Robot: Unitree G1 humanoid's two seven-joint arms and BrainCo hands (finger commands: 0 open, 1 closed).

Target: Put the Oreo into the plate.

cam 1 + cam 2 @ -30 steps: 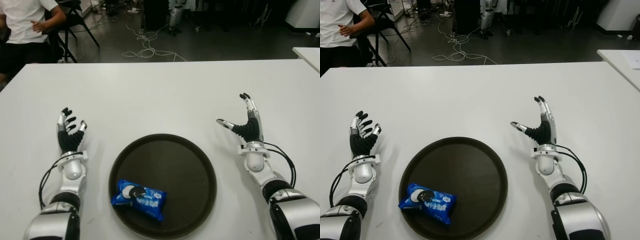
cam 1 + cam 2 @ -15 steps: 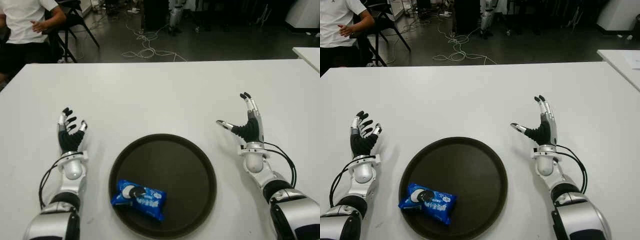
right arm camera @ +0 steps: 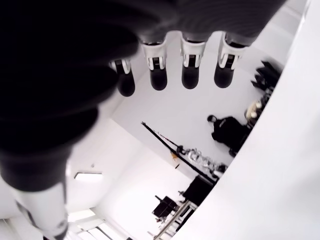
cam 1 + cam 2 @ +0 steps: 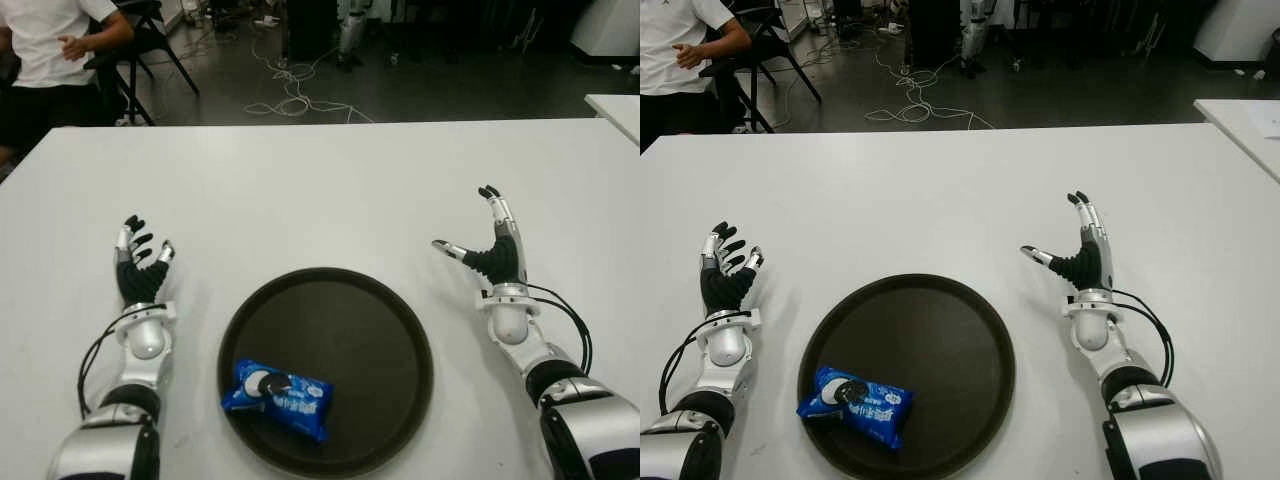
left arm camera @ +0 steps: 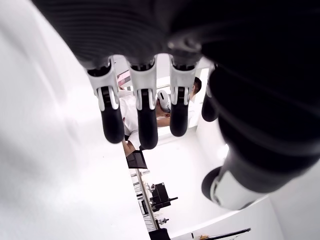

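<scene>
A blue Oreo packet [image 4: 277,398] lies inside the round dark plate [image 4: 350,320], in its front left part. My left hand [image 4: 140,262] shows to the left of the plate, fingers spread upward and holding nothing. To the right of the plate my right hand [image 4: 485,240] is also open, thumb pointing toward the plate, nothing in it. Both wrist views show only spread fingers [image 5: 142,117] with nothing between them.
The white table [image 4: 320,190] stretches wide behind the plate. A person in a white shirt [image 4: 50,45] sits on a chair beyond the far left corner. Cables [image 4: 290,95] lie on the floor behind. Another white table's corner [image 4: 620,110] shows at far right.
</scene>
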